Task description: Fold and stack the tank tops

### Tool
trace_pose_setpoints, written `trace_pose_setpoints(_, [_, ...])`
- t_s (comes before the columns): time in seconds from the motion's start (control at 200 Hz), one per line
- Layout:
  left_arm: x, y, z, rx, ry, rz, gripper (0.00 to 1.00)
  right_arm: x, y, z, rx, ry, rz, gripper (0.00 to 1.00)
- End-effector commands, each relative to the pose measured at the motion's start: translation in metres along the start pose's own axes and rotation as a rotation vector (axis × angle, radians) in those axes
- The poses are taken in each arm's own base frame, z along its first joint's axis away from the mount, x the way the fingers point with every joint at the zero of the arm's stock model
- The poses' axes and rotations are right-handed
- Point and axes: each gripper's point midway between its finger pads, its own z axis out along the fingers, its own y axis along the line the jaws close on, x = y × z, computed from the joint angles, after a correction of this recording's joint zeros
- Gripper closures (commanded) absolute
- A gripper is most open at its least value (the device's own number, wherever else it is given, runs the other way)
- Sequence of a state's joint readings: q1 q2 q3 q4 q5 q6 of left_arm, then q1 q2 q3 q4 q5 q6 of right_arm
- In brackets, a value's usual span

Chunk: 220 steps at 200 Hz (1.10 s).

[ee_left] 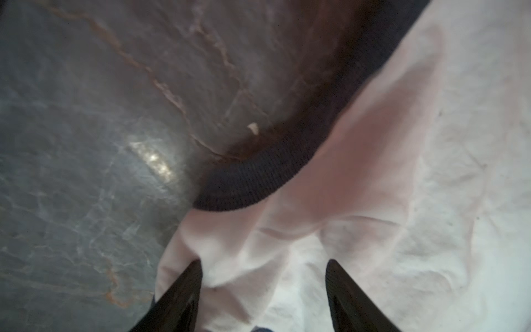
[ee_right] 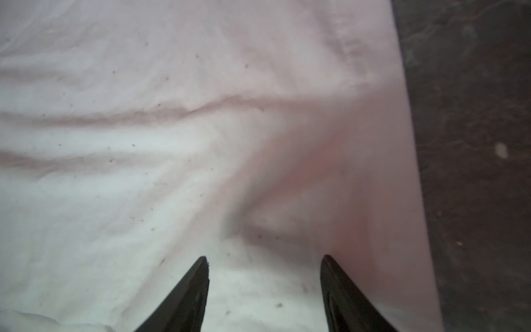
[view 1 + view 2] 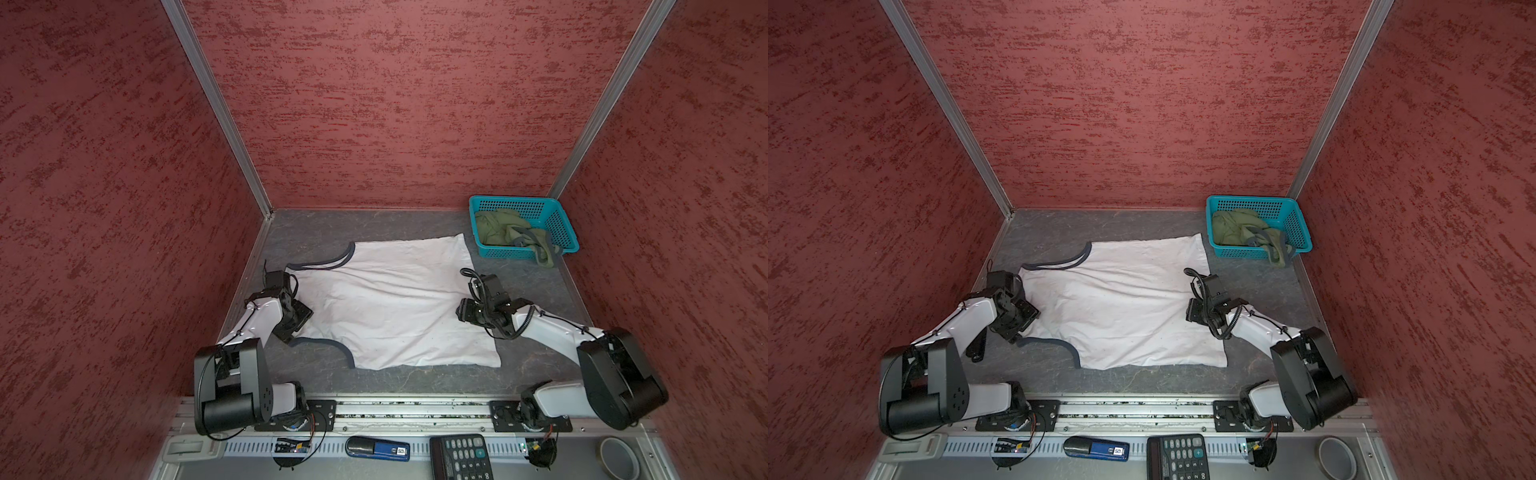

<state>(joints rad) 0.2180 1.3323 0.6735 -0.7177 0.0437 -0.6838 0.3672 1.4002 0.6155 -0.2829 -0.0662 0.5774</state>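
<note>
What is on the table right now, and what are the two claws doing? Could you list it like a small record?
White tank top: spread out on the grey table, wrinkled, not folded
Green tank top: crumpled in the teal basket, one part hanging over the rim
Left claw: open, over the strap end of the spread shirt
Right claw: open, over its hem end
Stack: not begun

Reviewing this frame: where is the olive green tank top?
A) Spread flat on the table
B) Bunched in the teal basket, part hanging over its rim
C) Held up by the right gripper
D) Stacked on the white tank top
B: the olive green tank top lies crumpled inside the teal basket, with a part draped over the near rim, while only the white tank top lies spread out.
</note>
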Motion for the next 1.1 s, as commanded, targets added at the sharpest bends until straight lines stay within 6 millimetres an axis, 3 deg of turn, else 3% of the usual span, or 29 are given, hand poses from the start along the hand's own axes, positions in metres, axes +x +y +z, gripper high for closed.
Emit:
trace_pose_setpoints(0.0, [-0.004, 0.018, 0.004, -0.017, -0.013, -0.083, 0.27, 0.001, -0.026, 0.007, 0.074, 0.005, 0.079, 0.36])
trace_pose_setpoints(0.16, [-0.013, 0.023, 0.001, -0.004, -0.034, -0.116, 0.21, -0.002, -0.026, 0.010, 0.062, 0.006, 0.083, 0.35])
trace_pose_setpoints(0.271, [-0.025, 0.016, -0.010, 0.021, -0.076, -0.105, 0.18, -0.011, -0.016, 0.002, 0.026, -0.018, 0.049, 0.35])
trace_pose_setpoints(0.436, [-0.037, -0.005, -0.045, 0.001, -0.191, 0.010, 0.15, -0.024, -0.009, -0.026, 0.017, -0.082, -0.003, 0.35])
trace_pose_setpoints(0.546, [-0.036, -0.034, -0.067, 0.015, -0.255, 0.110, 0.14, -0.028, -0.007, -0.039, 0.012, -0.105, -0.016, 0.35])
trace_pose_setpoints(0.671, [-0.015, -0.100, -0.072, 0.139, -0.219, 0.265, 0.14, -0.029, 0.002, -0.039, -0.022, -0.092, -0.022, 0.35])
trace_pose_setpoints(0.761, [0.017, -0.154, -0.064, 0.229, -0.134, 0.379, 0.14, -0.027, 0.010, -0.032, -0.036, -0.075, -0.024, 0.35])
trace_pose_setpoints(0.842, [0.048, -0.189, -0.050, 0.273, -0.062, 0.461, 0.14, -0.025, 0.018, -0.025, -0.035, -0.057, -0.032, 0.35])
trace_pose_setpoints(0.967, [0.087, -0.216, -0.021, 0.283, 0.026, 0.536, 0.15, -0.022, 0.026, -0.017, -0.051, -0.043, -0.024, 0.35])
trace_pose_setpoints(1.097, [0.105, -0.215, 0.007, 0.255, 0.092, 0.553, 0.15, -0.015, 0.031, -0.006, -0.057, -0.009, -0.026, 0.35])
